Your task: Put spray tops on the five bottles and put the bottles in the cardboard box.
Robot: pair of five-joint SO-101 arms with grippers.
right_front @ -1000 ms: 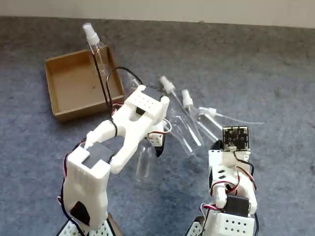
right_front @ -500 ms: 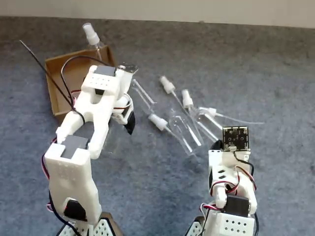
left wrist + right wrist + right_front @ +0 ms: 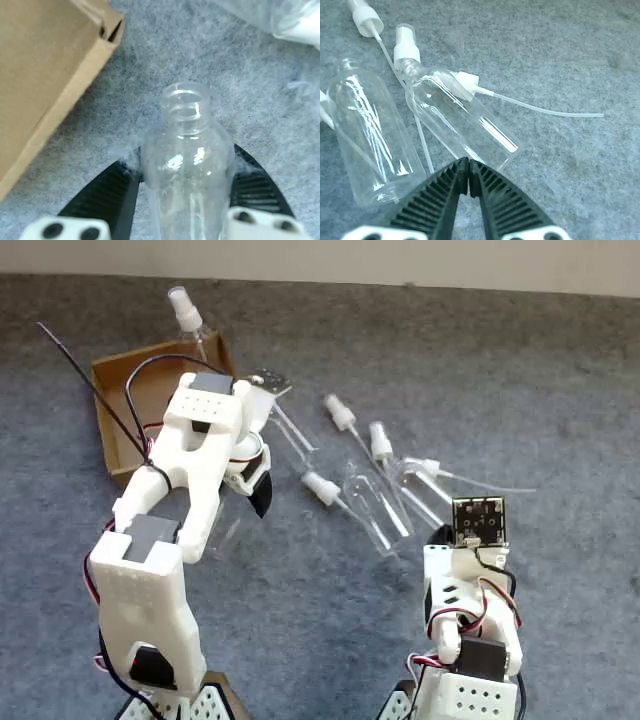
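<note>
High view: L arm reaches over the grey carpet [image 3: 560, 390] to the near-right corner of the cardboard box [image 3: 140, 410]. The left gripper [image 3: 255, 492] sits just beside that corner, outside the box, with an open-necked bottle [image 3: 226, 528] in it, showing faintly beside the arm. A capped bottle [image 3: 187, 318] stands upright at the box's far edge; whether inside or behind, cannot tell. Four spray tops [image 3: 340, 415] lie on the carpet to the right of the box, mixed with three lying bottles [image 3: 375, 508]. R arm is folded low at the near edge, with the right gripper [image 3: 441, 536] pointing at that cluster, near it but apart. Left wrist view: jaws are clamped on the open-necked bottle, one ribbed pad [image 3: 112, 192] per side below its shoulder, neck pointing away from the wrist; box corner just beside, not touching. Right wrist view: jaws are pressed together, tips near the base of one lying bottle. A spray top's dip tube [image 3: 545, 110] trails across the carpet; another top sits at that bottle's neck end, fitted or not, cannot tell.
</note>
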